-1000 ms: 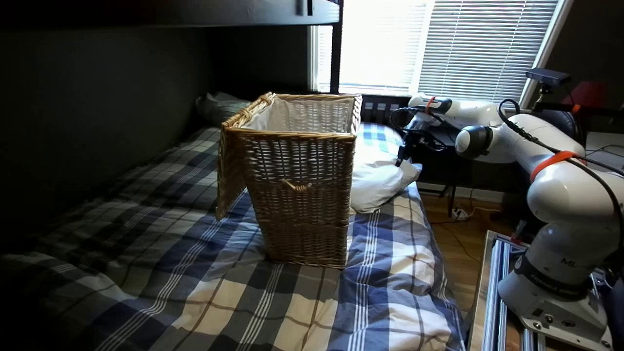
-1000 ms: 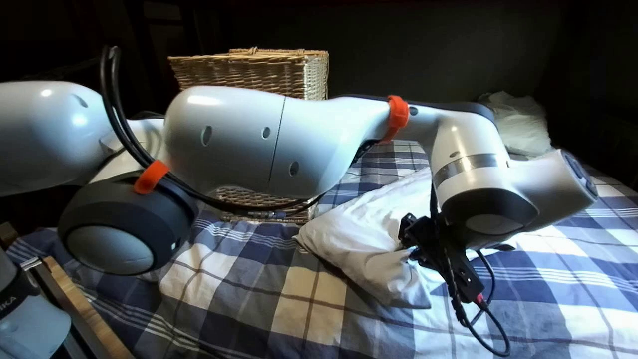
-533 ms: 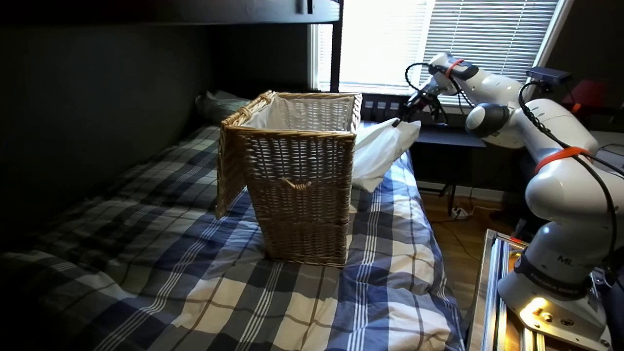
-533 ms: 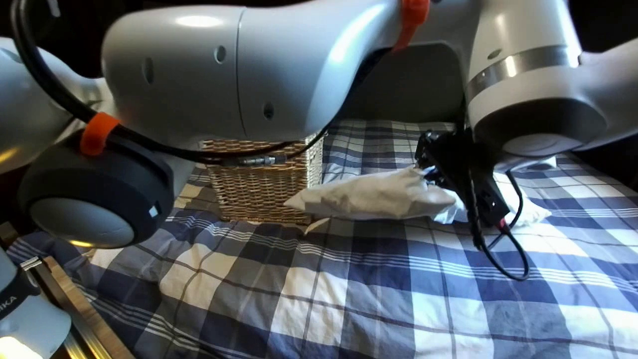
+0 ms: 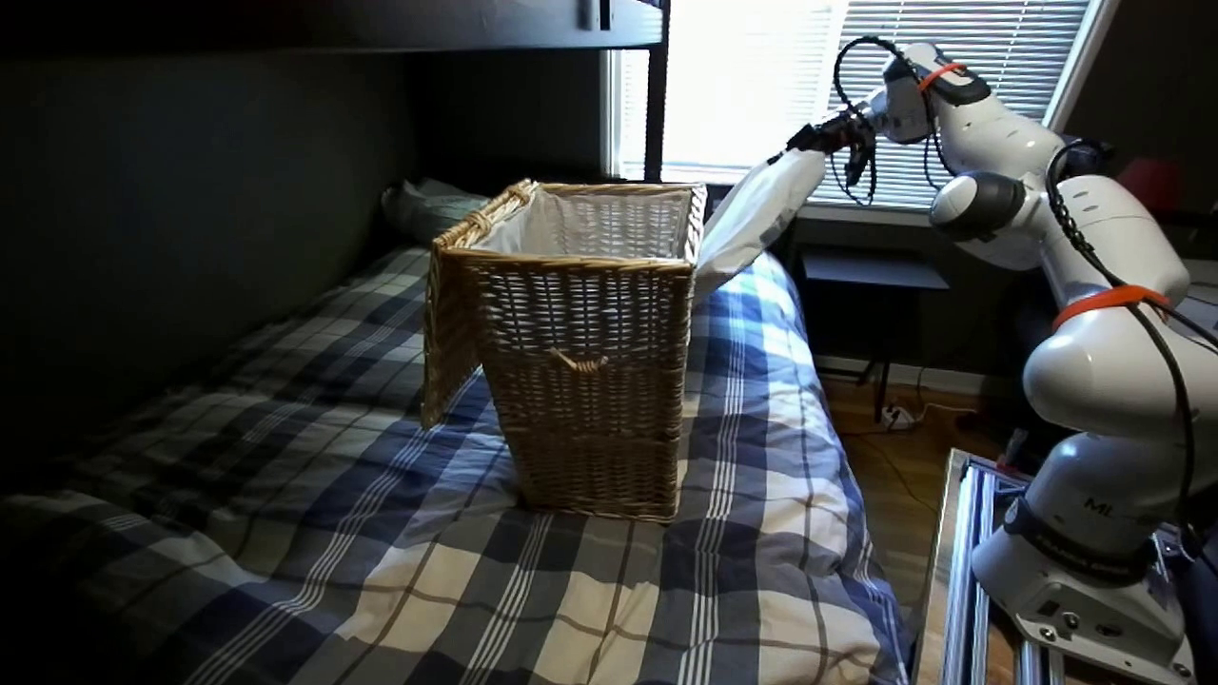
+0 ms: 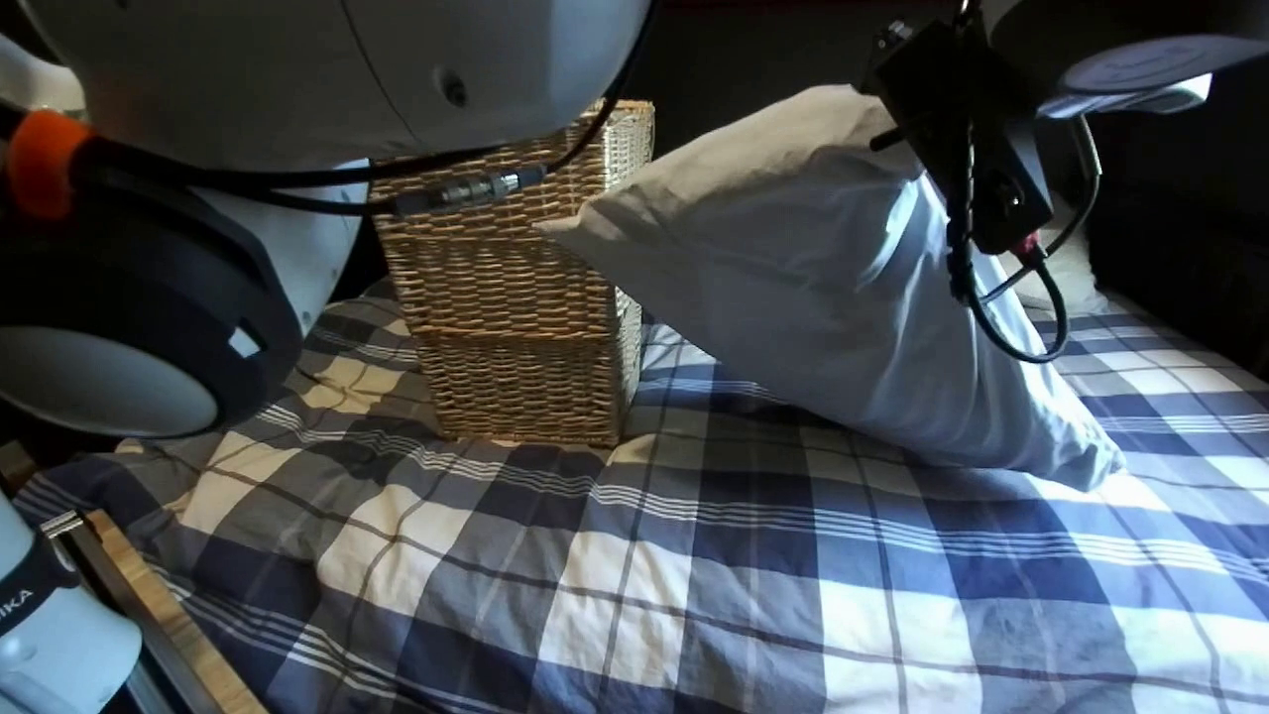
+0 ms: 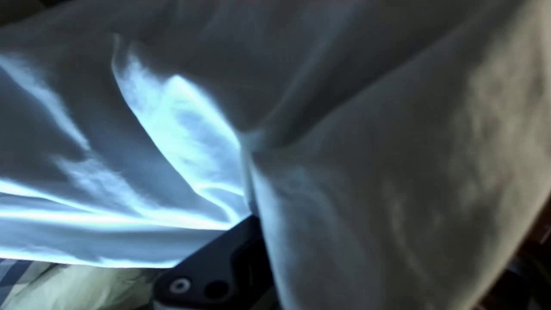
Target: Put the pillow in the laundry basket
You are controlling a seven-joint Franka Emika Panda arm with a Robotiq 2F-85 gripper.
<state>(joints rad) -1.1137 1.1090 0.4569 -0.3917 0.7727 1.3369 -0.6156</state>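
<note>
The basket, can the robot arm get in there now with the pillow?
Probably not just yet: the pillow in the gripper hangs beside the basket, partly below the rim. The basket's open on top, though, lid hanging aside, so lifting higher might help.

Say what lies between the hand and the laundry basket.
The pillow, in both exterior views: it extends from the hand, which pinches it, toward the laundry basket. Whether pillow and basket touch is unclear.
</note>
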